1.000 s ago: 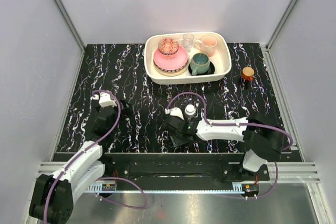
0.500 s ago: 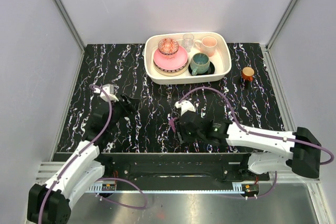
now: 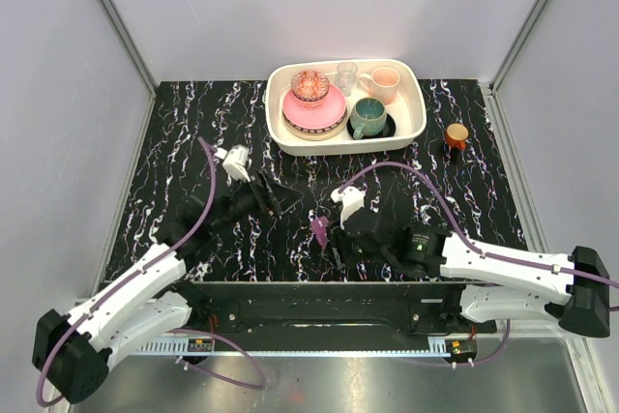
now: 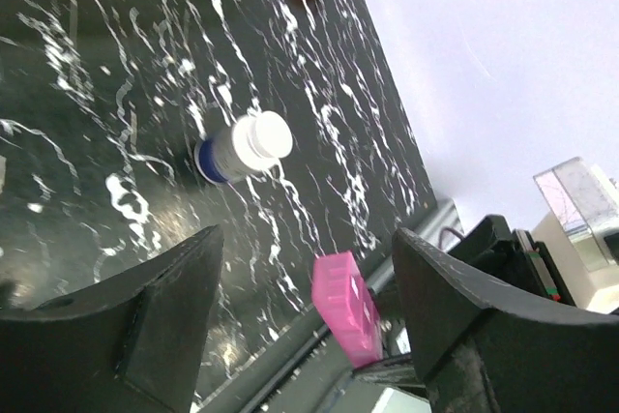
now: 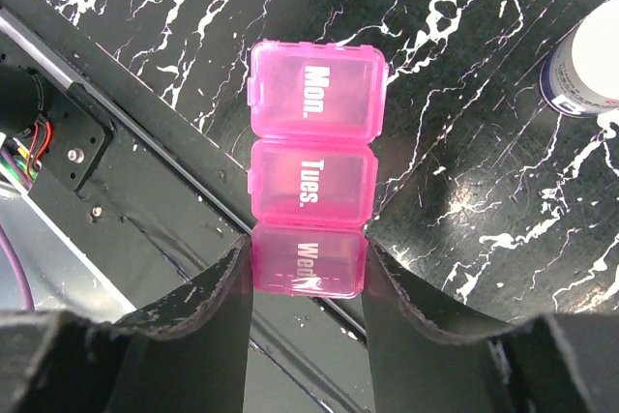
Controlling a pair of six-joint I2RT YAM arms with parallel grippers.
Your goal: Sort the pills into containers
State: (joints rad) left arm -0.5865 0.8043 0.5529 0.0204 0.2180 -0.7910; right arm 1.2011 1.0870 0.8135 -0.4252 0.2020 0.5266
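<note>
- The left arm swings in from the far-left side of the table toward the centre. The left gripper now hangs near the middle, jaws spread and nothing between them.
- The right arm stretches out low along the near edge, its elbow now far out to the right. The right gripper is pinching the pill box at its "Wed." end, one finger on each long side.
- That magenta box now shows in the top view, where it did not a second ago. It juts out from the right fingers over the table, between the two grippers.
- The lids marked "Mon." and "Tues." are down, no compartment is open, and no pills can be seen anywhere.
- The white bottle stands capped on the table near the box, with neither gripper touching it.
- My read: the box is being offered to the free left gripper, probably so it can flip up a lid while the right one steadies the box. Sorting proper has not begun, since a lid and the bottle cap both have to open first.
- Watch point: the grip is on one end only, so a push on the far lid could lever the box in the fingers.
</note>
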